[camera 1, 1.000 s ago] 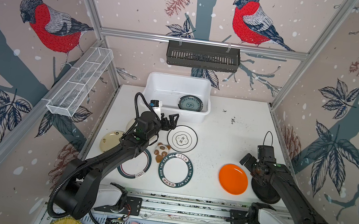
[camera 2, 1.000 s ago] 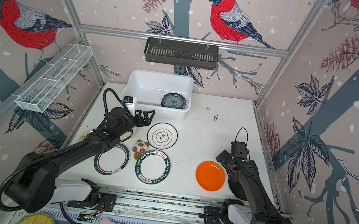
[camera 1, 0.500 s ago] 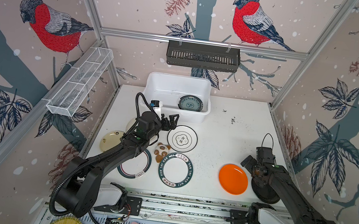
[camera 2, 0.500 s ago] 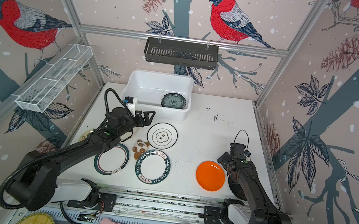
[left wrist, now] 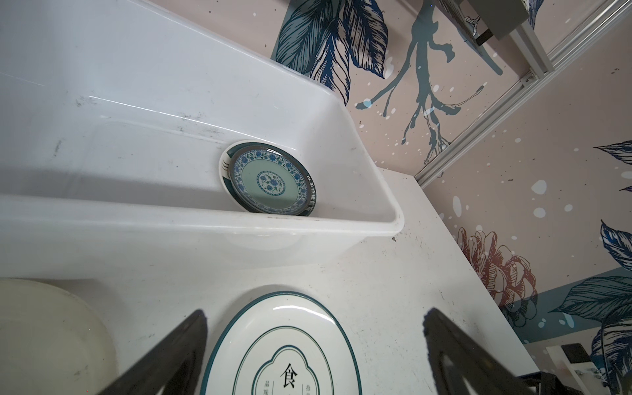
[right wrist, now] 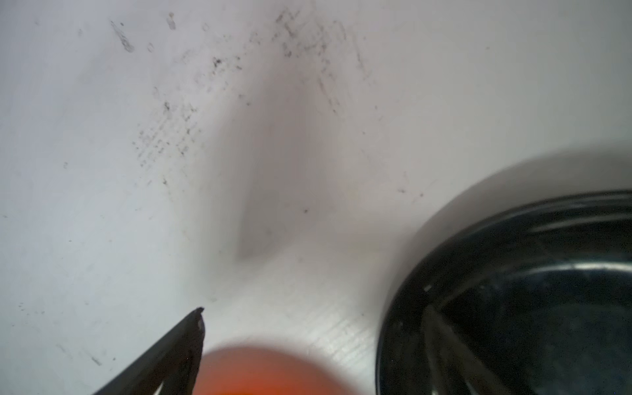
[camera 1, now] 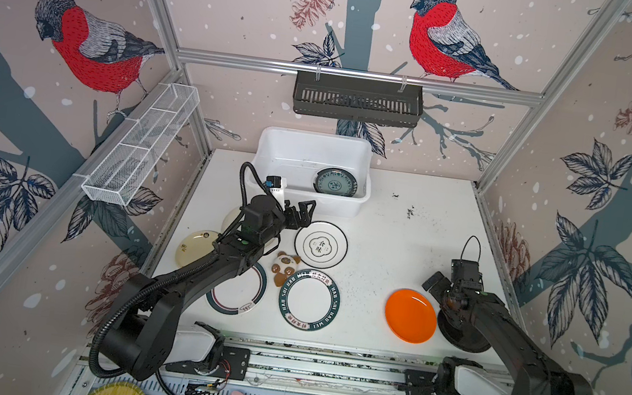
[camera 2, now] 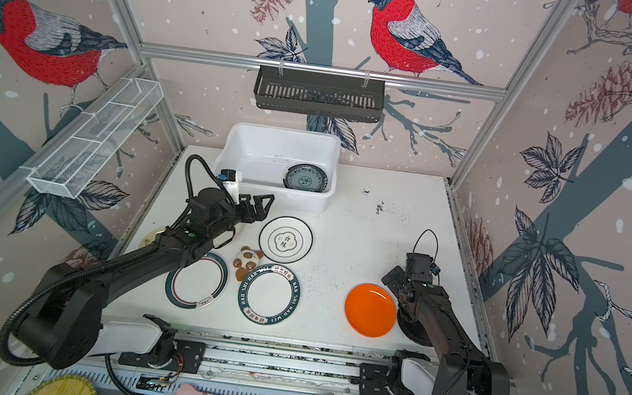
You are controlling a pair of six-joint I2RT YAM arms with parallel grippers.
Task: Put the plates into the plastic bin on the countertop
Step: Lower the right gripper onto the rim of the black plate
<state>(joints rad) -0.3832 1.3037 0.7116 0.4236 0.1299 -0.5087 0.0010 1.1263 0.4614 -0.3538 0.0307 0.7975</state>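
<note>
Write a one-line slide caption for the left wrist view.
Open left gripper framing a green-rimmed white plate on the countertop; behind it, a blue-patterned plate lies in the plastic bin.

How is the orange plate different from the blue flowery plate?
The orange plate is plain; the blue flowery plate has a pattern and a dark rim. The orange plate lies on the countertop; the blue flowery plate sits in the plastic bin, on top of a white plate. Both are round.

A robot lab test cell was seen, bird-print wall panels (camera 1: 88,40) were held in an aluminium frame (camera 1: 356,75), two robot arms (camera 1: 219,273) were mounted on a front rail (camera 1: 323,369), a speckled white countertop (camera 1: 404,240) was enclosed on three sides.
</note>
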